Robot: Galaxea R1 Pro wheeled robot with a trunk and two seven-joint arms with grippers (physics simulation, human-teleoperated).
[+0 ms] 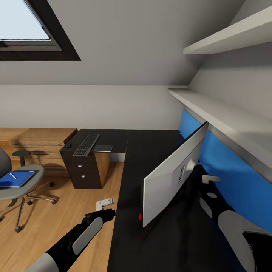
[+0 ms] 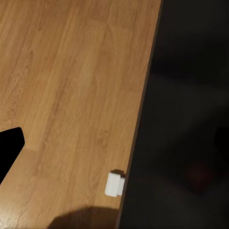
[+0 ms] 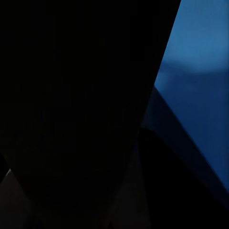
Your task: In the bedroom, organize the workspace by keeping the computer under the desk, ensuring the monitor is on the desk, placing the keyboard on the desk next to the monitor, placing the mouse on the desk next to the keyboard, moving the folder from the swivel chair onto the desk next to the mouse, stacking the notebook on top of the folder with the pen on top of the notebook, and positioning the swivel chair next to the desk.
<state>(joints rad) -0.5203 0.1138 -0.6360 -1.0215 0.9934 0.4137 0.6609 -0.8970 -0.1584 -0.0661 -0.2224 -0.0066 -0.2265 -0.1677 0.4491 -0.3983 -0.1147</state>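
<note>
Room: grey sloped walls, a skylight (image 1: 26, 28) high up, oak floor (image 1: 56, 219), pale shelves (image 1: 226, 113) over the blue back panel (image 1: 226, 158).
Desk: black L-shaped top (image 1: 151, 158); one wing runs along the blue panel, the other reaches toward the chair side.
Monitor: wide screen (image 1: 172, 175) standing on the desk near the blue panel, tilted, its pale back turned to the head camera; a small red dot (image 1: 140, 216) sits at its lower near corner.
Keyboard: slim, dark keys (image 1: 86, 144), lying on the far desk wing, above the drawer unit (image 1: 85, 168).
Mouse: small black shape (image 1: 68, 145) just beside the keyboard, at the desk end nearest the chair.
Chair: grey seat on a chrome star base (image 1: 22, 189), on the floor, well apart from the desk.
Folder: blue, flat (image 1: 16, 178) on the chair seat.
Pen: white (image 1: 13, 176), lying on top of the folder.
Left gripper: black fingers (image 1: 104, 204) above the floor, just beside the desk edge; how far open, cannot tell.
Right gripper: black fingers (image 1: 210, 178) between the monitor's back and the blue panel, over the desk; opening and hold cannot be told.
</note>
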